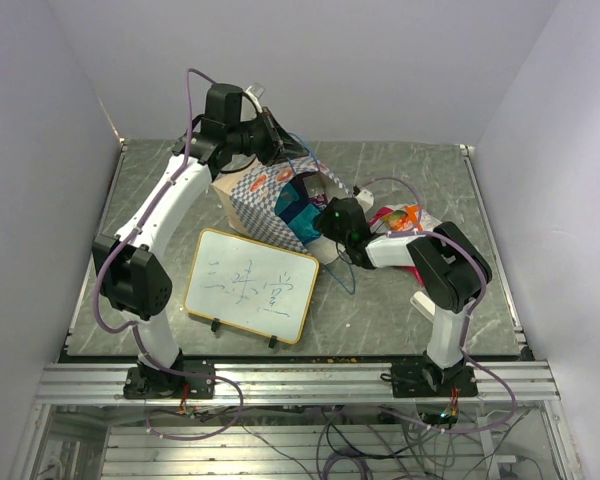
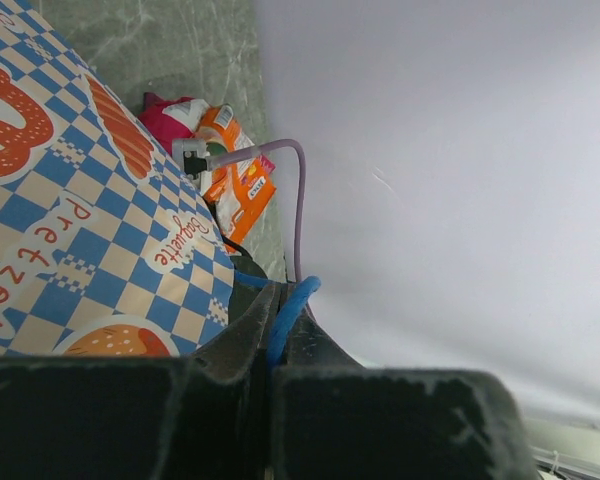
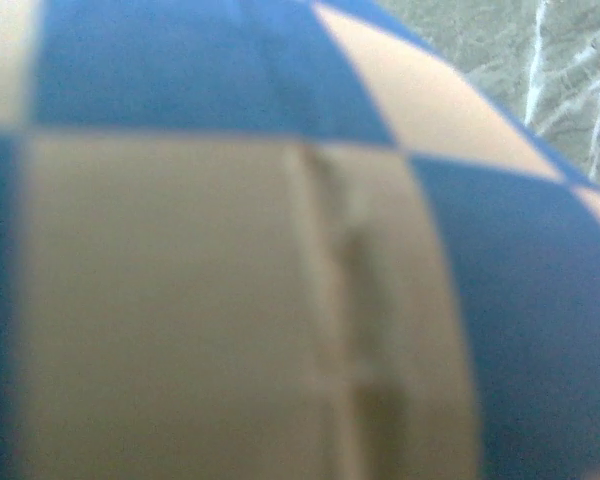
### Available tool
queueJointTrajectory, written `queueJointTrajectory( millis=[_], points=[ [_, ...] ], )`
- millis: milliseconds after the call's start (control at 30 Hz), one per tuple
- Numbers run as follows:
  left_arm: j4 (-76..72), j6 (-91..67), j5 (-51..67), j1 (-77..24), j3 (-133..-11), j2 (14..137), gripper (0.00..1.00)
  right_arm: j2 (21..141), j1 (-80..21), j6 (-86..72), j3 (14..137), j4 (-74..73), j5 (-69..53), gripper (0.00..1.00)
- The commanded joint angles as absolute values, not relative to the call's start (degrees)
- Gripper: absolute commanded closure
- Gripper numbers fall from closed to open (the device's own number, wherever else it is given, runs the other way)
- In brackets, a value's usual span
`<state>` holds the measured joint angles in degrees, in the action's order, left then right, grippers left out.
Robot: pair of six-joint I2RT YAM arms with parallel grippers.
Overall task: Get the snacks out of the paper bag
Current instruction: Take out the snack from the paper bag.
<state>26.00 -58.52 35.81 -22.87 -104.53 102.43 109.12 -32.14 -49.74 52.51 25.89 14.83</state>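
Observation:
The paper bag [image 1: 263, 203] lies tipped on its side behind the whiteboard, mouth facing right. A blue-teal snack [image 1: 300, 200] shows inside the mouth. A red-white-orange snack [image 1: 401, 218] lies on the table to the bag's right; in the left wrist view it is the orange packet [image 2: 238, 186] with a pink-red one [image 2: 173, 113] behind it. My left gripper [image 2: 277, 300] is shut on the bag's blue cord handle [image 2: 285, 310], above the bag's far edge [image 1: 283, 148]. My right gripper [image 1: 326, 224] is at the bag's mouth with its fingertips hidden. The right wrist view shows only blurred chequered paper [image 3: 230, 300] and a corner of the grey table top.
A framed whiteboard [image 1: 250, 285] with writing stands on the table in front of the bag, near the left arm. A loose blue cord [image 1: 348, 270] trails from the bag toward the front. The right arm's elbow [image 1: 455, 270] hangs over the right part of the table.

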Motion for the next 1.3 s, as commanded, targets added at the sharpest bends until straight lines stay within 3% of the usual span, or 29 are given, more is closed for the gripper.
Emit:
queueJointTrajectory(
  millis=[0,200,367,633,1267],
  points=[
    [25.92,-57.70,35.63,-23.44,-105.90,101.66,0.93,111.42,-32.25,-52.49,53.94,31.52,18.40,0.51],
    [27.28,-56.74,34.45,-23.46,-104.64,100.37,0.93,114.25,-32.35,-58.62,56.83,32.78,20.06,0.55],
    [28.57,-55.63,33.48,-23.38,-104.61,99.67,0.93,113.98,-32.97,-55.82,60.28,31.61,19.92,0.72],
    [29.99,-54.14,31.63,-22.32,-105.15,99.64,0.93,102.49,-34.62,-51.52,58.49,30.05,14.47,1.00],
    [28.43,-54.70,31.36,-14.90,-101.57,96.27,0.93,86.96,-35.26,-33.18,68.19,18.28,13.76,1.00]
  ],
)
